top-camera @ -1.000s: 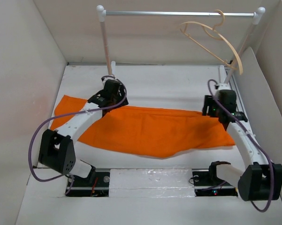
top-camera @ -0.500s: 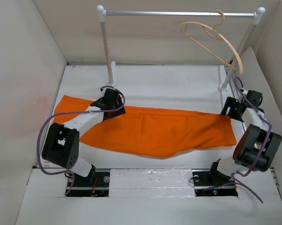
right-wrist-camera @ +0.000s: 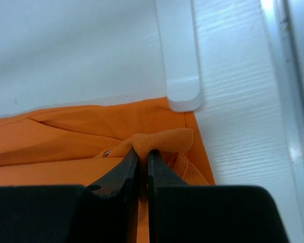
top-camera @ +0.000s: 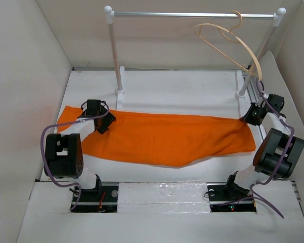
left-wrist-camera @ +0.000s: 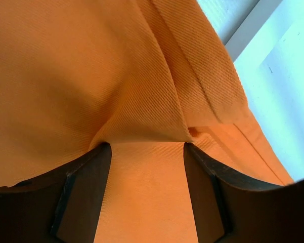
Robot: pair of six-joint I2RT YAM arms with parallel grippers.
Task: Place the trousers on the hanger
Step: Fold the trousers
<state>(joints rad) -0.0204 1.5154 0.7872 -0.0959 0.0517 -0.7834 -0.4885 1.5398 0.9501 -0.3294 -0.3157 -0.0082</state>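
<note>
Left arm point(top-camera: 66, 152): folded tight, elbow hunched behind the pincer.
Left gripper point(left-wrist-camera: 146, 147): fingers spread wide, tips pressed down on the trousers point(left-wrist-camera: 116, 76), cloth lying slack between them.
Right arm point(top-camera: 278, 152): folded tight, wrist reaching forward.
Right gripper point(right-wrist-camera: 141, 154): fingers all but together, a fold of trousers nipped at the tips.

The trousers point(top-camera: 167, 142) lie flat in front of me, bright orange and plain, stretched lengthwise from left to right, with a small fold at their far right corner pinched up in my right gripper point(right-wrist-camera: 141, 153). The hanger point(top-camera: 247, 50), thin pale wood with curved shoulders and a lower bar, hangs tilted by its hook, high above their right end and well apart from them.
</note>
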